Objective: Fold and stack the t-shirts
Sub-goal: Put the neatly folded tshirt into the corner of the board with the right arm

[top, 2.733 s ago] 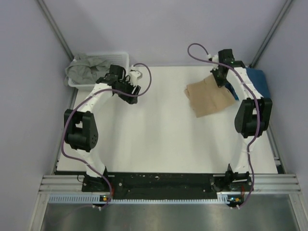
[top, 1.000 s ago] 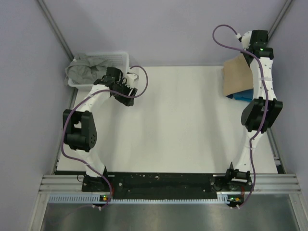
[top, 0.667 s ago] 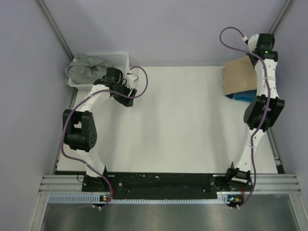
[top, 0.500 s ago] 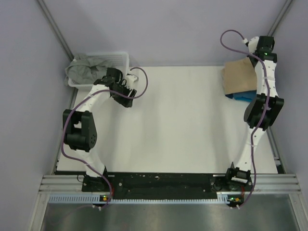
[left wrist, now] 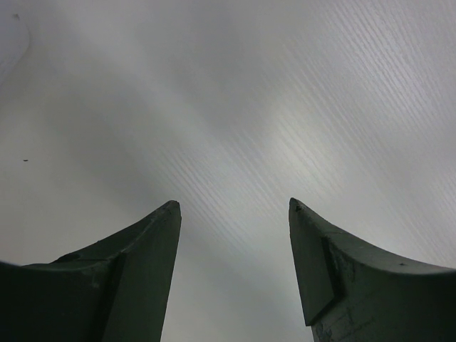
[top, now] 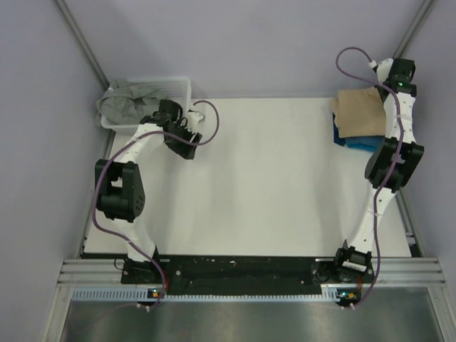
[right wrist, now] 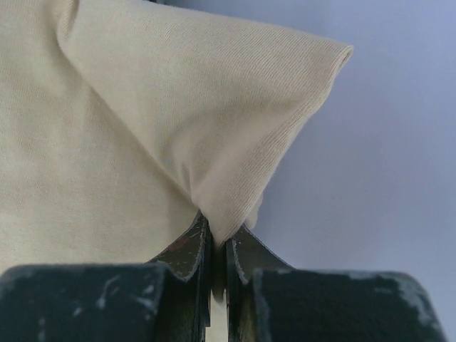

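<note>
Plainly, the step was laying the folded tan shirt (top: pixel 358 112) on the teal shirt (top: pixel 354 142) at the far right of the table (top: pixel 271 192). Teal showed along the stack's near edge, so I judged the tan one sat slightly off square. Beyond it, at the far right corner, the right gripper (right wrist: pixel 217 244) was clenched on a pinch of tan cloth. To do it well, that corner needed lowering until flat and squaring over the teal. The gripper then needed to let go and lift straight up, so the fold was not dragged open.

The left gripper (left wrist: pixel 234 204) hung over bare table at the far left, jaws apart with nothing between them. Just beyond it, the basket (top: pixel 179 85) held the crumpled grey shirt (top: pixel 128 98), not yet folded. Nothing lay between gripper and stack. Only the wall (top: pixel 442 107) close by left little room.
</note>
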Robot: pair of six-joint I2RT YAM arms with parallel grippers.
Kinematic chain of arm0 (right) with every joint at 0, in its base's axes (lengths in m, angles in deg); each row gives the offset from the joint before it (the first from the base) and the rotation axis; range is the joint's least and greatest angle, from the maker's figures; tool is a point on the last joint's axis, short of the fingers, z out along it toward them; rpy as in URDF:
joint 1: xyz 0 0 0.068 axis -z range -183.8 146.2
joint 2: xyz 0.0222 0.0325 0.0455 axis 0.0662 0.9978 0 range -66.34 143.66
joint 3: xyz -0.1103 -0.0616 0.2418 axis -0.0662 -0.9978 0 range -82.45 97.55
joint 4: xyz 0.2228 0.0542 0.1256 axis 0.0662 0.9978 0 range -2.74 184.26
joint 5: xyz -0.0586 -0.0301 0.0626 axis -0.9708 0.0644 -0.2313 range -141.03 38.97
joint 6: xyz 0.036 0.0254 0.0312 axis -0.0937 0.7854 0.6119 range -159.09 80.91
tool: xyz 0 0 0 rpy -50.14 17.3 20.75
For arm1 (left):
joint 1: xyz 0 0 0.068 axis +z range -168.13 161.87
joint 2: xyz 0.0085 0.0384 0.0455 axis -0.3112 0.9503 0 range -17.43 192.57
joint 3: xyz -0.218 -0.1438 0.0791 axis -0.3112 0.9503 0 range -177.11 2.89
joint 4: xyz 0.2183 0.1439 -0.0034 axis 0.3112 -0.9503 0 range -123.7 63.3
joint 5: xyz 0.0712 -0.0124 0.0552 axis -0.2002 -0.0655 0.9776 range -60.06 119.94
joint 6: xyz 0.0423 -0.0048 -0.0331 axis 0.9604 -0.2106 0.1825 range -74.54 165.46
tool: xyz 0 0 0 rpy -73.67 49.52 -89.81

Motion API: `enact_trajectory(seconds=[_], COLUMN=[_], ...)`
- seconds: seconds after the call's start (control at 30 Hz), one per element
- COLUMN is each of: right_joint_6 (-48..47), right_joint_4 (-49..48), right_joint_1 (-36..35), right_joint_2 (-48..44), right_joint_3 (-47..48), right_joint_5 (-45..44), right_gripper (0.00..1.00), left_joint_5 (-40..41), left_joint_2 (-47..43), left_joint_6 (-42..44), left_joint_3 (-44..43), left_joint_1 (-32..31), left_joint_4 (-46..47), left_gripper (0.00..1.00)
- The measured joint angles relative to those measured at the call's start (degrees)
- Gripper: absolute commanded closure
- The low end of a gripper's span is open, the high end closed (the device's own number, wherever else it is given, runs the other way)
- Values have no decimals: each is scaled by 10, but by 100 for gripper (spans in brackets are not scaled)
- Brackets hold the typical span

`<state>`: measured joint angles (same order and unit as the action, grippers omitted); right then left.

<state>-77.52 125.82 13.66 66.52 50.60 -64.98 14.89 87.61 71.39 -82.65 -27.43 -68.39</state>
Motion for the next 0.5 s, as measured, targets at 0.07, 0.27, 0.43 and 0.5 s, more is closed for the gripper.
enact_trajectory(seconds=[0.07,0.27,0.43,0.5], right_joint_6=[0,2,7,15], right_joint_4=[-2,-38,-91,-103], right_joint_1=[1,1,3,4], right_joint_2=[2,8,9,8], right_joint_3=[0,-8,-25,-26], right_joint_5=[5,-12,-93,-104], right_gripper=[99,1,1,1], left_joint_5=[3,9,10,10], left_joint_2=[5,7,7,6], left_joint_6=[1,4,8,9], left_joint_3=[0,0,0,0], left_joint_1=[0,0,0,0], left_joint_4=[0,-1,-5,-6], left_gripper=[34,34,34,34])
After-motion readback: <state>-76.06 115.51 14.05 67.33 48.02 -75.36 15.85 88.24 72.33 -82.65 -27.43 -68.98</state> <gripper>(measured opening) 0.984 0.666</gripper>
